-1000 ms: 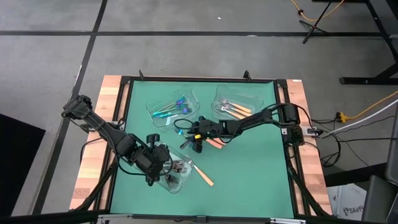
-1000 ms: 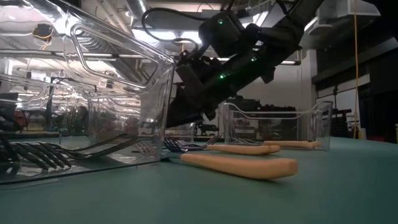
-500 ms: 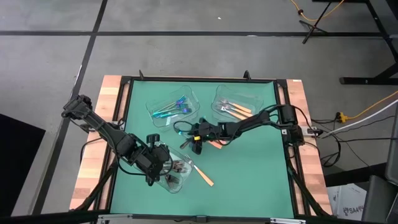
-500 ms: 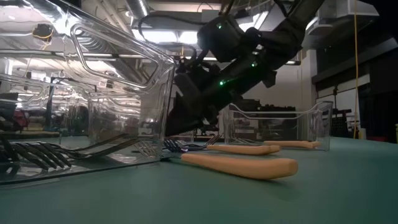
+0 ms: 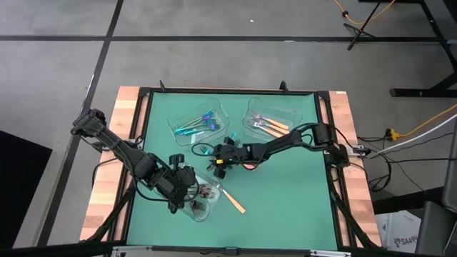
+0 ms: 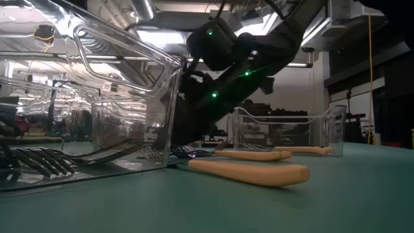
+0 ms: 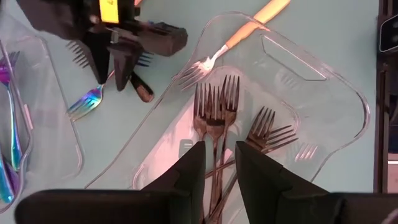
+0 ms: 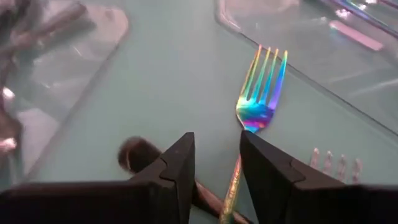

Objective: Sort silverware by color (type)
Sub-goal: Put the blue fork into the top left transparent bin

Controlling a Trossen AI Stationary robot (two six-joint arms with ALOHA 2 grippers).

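We found the iridescent fork [image 8: 261, 93] lying loose on the green mat [image 5: 285, 193] between the trays, tines rainbow-bright. The right gripper [image 8: 214, 177] hung just over its handle, fingers parted, gripping nothing. Nearby the left gripper [image 7: 219, 165] hovered open over the dark forks [image 7: 214, 121] (already inside their clear tray [image 7: 336, 87]).
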